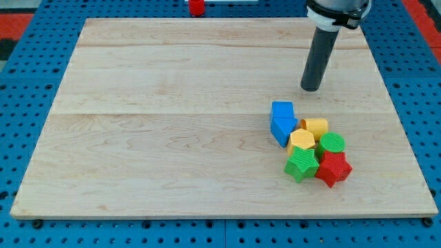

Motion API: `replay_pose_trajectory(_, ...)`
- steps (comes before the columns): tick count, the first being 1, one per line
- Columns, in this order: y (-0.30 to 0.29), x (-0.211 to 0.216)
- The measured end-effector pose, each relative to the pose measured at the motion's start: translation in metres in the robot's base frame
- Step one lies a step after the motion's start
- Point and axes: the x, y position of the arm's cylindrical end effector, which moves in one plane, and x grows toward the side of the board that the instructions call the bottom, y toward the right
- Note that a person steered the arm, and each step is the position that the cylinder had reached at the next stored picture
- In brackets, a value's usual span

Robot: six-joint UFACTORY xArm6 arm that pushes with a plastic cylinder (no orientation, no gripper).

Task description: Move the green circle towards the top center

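The green circle (332,143) sits at the right side of a tight cluster of blocks on the wooden board (172,103), in the view's lower right. My tip (311,89) is above the cluster, above and a little left of the green circle, apart from every block. In the cluster, two blue blocks (282,121) lie at the left, a yellow block (315,126) at the top, a yellow hexagon (302,140) in the middle, a green star (301,165) at the bottom left and a red star (333,168) at the bottom right.
A small red object (197,7) stands just beyond the board's top edge. A blue perforated surface (27,83) surrounds the board on all sides.
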Motion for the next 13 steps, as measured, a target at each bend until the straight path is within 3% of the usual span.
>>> replay_pose_trajectory(1,0.003,0.0)
replay_pose_trajectory(2,0.047,0.014)
replay_pose_trajectory(3,0.077,0.06)
replay_pose_trajectory(5,0.073,0.148)
replay_pose_trajectory(8,0.03,0.225)
replay_pose_trajectory(10,0.011,0.145)
replay_pose_trajectory(13,0.028,0.078)
